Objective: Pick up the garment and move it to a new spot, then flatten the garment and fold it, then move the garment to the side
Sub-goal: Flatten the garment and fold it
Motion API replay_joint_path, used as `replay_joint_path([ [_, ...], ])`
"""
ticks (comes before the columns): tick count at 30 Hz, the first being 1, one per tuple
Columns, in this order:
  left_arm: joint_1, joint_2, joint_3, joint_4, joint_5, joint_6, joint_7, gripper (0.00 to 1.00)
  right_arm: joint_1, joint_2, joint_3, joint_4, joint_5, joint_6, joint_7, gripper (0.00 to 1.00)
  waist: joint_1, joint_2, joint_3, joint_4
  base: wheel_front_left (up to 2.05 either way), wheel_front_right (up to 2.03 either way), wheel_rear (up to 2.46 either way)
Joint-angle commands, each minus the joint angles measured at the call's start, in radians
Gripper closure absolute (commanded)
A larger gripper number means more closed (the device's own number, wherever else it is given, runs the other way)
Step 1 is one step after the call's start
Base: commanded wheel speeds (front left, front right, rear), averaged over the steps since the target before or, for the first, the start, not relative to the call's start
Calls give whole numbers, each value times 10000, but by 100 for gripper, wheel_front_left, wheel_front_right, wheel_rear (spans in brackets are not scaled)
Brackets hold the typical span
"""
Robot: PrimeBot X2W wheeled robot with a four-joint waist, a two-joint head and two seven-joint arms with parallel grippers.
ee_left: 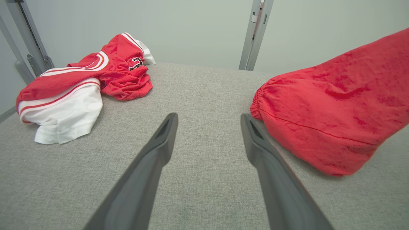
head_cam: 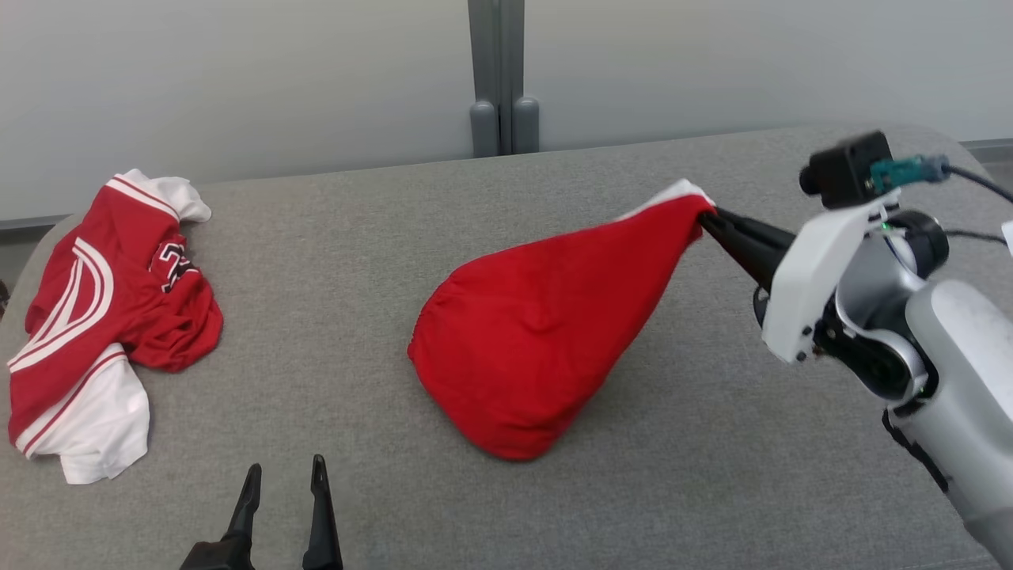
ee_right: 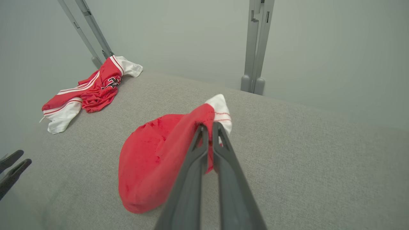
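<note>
In the head view, the right end effector (head_cam: 707, 217) is clenched on one corner of the red garment (head_cam: 538, 340), at a white edge, and holds this corner up. The wide lower part of the garment rests on the grey desk (head_cam: 356, 237), so it hangs like a bag from the fingers down to the left. I judge that the task is in its first step: the garment is gripped but not fully lifted, and moving it to a new spot, flattening, folding and putting it aside are all not yet done. The left end effector (head_cam: 285, 471) is released and holds nothing, low near the front edge and well apart from the garment. A second red and white jersey (head_cam: 103, 301) lies crumpled at the far left. In the left wrist view, the left end effector (ee_left: 209, 117) has its fingers wide apart over bare desk, and the garment (ee_left: 329, 111) lies just beside its right finger, not touching as far as I can tell. In the right wrist view, the right end effector (ee_right: 210, 126) pinches the cloth at its tips, and the garment (ee_right: 153, 159) falls below and to the left of them.
</note>
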Motion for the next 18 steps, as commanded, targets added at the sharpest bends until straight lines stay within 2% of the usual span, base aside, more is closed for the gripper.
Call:
replay_joint_path([
  [1, 34, 17, 26, -40, -49, 27, -2, 0, 498, -92, -148, -86, 97, -10, 13, 100, 0, 0, 10, -175, 0, 0, 0],
  [5, 5, 17, 27, -75, -50, 25, -2, 0, 1786, -364, -772, 38, -149, -10, -11, 100, 0, 0, 38, -331, 0, 0, 0],
  [9, 71, 17, 85, -57, 22, -28, -3, 0, 2710, -262, -1430, 531, -453, -10, -64, 100, 0, 0, 81, -503, 0, 0, 0],
  [18, -113, 19, 16, -7, 112, -128, -2, 0, 3434, 622, -2267, 2347, -1213, -12, -321, 100, 0, 0, 223, -690, 0, 0, 0],
])
